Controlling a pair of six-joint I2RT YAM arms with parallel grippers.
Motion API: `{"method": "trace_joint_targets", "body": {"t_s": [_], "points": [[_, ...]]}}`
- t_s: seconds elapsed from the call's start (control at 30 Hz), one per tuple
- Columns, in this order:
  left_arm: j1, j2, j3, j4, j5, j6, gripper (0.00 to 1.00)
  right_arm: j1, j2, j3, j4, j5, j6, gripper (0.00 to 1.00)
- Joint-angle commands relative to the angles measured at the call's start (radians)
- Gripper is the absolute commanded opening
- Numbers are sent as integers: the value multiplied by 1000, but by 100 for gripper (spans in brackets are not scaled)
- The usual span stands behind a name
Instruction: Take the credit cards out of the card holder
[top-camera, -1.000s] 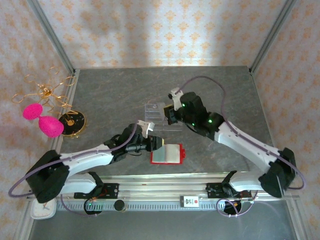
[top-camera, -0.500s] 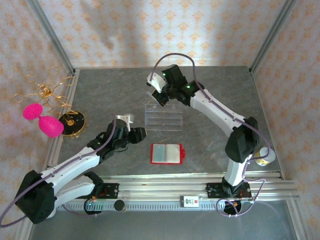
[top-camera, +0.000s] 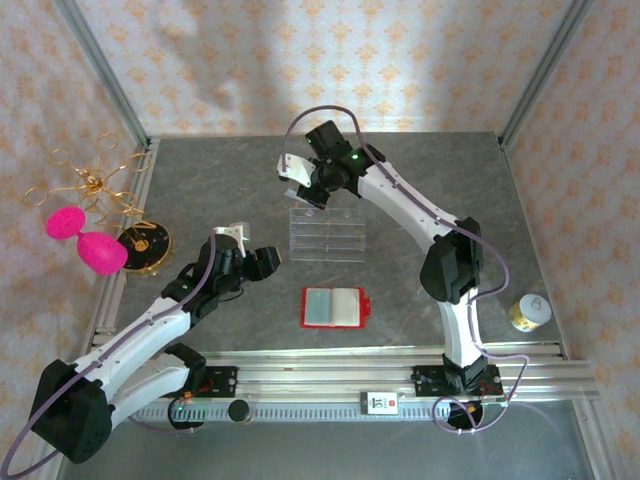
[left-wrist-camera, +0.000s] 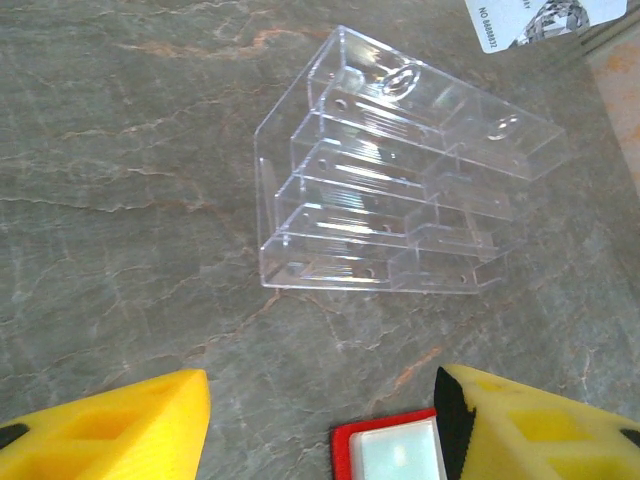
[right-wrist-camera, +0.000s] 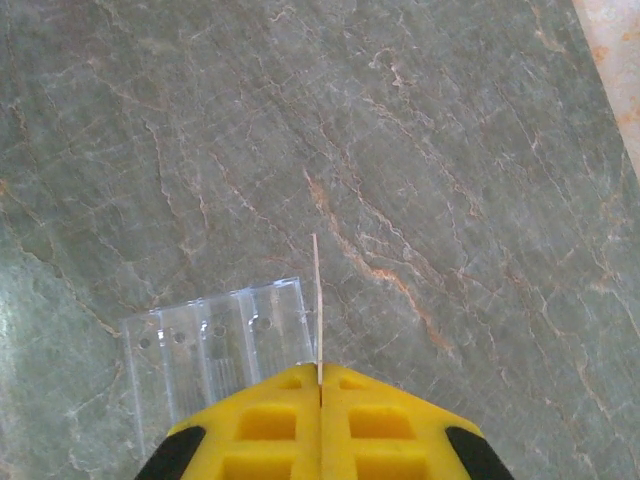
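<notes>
On the grey table (top-camera: 200, 190), both arms have moved since a second ago. The left gripper (top-camera: 258, 263) was then at the left edge of the red wallet (top-camera: 335, 307) and has drawn back to the left, well apart from it, and its fingers have opened wider. The right gripper (top-camera: 306, 190) was then over the far side of the clear tray (top-camera: 327, 232) and now hangs at the tray's far left corner. In the left wrist view the left gripper (left-wrist-camera: 322, 425) has its two yellow fingers (left-wrist-camera: 110, 430) spread wide with nothing between them, and a corner of the red wallet (left-wrist-camera: 343, 450) lies on the table below them. In the right wrist view the right gripper (right-wrist-camera: 320, 375) has its fingers pressed together on a white card (right-wrist-camera: 316, 300), which is seen edge-on and upright just beside the edge of the clear tray (right-wrist-camera: 215, 340). Whether card and tray touch cannot be told. There is one wallet, lying open near the middle of the table on the near side of the tray. One teal card (top-camera: 322, 306) shows in it, and any cards beneath it cannot be made out. There is one clear tray, one white card in the air and one small yellow jar (top-camera: 528, 312) at the right.
</notes>
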Motion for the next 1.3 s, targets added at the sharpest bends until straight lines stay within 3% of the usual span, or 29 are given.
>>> {"method": "trace_joint_targets", "body": {"t_s": [0.0,0.47,1.27], "points": [[17,-15,22,-43,-9,37,62,-10,38,58,-87,5,-80,0],[62,20,24,-50,17,55,62,-33,78,100,-156,-21,-173,0],[90,76,-9,27,79,50,60,-36,94,49,-157,-61,-168,0]]}}
